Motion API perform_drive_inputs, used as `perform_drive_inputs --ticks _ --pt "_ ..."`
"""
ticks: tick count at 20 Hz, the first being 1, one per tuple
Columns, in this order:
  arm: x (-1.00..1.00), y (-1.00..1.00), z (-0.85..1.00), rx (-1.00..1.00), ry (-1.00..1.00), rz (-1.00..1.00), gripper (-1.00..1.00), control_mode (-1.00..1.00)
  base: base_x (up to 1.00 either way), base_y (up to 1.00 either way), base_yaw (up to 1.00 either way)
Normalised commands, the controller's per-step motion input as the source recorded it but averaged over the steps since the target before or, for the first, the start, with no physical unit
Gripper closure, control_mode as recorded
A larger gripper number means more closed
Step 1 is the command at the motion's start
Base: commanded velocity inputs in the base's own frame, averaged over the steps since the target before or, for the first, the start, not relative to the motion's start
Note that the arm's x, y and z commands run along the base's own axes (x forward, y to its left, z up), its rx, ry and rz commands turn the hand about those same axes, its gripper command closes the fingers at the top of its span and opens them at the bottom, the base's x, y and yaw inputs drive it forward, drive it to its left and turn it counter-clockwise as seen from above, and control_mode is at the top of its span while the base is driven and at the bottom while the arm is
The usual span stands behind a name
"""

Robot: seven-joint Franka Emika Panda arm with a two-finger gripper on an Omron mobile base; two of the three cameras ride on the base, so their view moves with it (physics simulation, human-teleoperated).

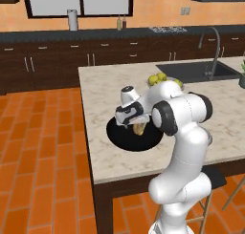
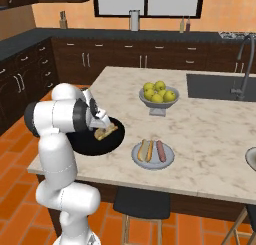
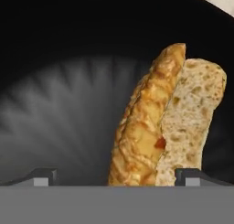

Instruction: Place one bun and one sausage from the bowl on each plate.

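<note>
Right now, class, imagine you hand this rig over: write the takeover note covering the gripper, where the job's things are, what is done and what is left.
Gripper: open, low over the black bowl, fingertips either side of the bun lying in it; nothing held.
Bowl: near the island's front left corner; the one bun shows inside. Any sausage there is hidden by the arm.
Pale plate: right of the bowl, already carries a bun and a sausage side by side.
A second plate's rim shows at the right edge, contents not visible.
Done: first plate served.
Left: likely close on this bun, carry it to the second plate, then add a sausage.
</note>
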Motion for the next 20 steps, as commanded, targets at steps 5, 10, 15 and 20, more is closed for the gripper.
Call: perform_drive_inputs --ticks 5,10,15,20 --pt "0.0 -0.12 -0.21 0.0 0.04 0.0 -1.0 -1.0 0.0 0.0 0.0" --pt "0.0 -0.03 -0.05 0.0 0.0 0.0 1.0 -1.0 0.0 0.0 0.0" --pt "-0.15 -0.01 0.0 0.0 0.0 0.0 1.0 -1.0 0.0 0.0 0.0" --pt "-0.62 -0.13 0.5 0.0 -0.03 0.0 1.0 -1.0 0.0 0.0 0.0"
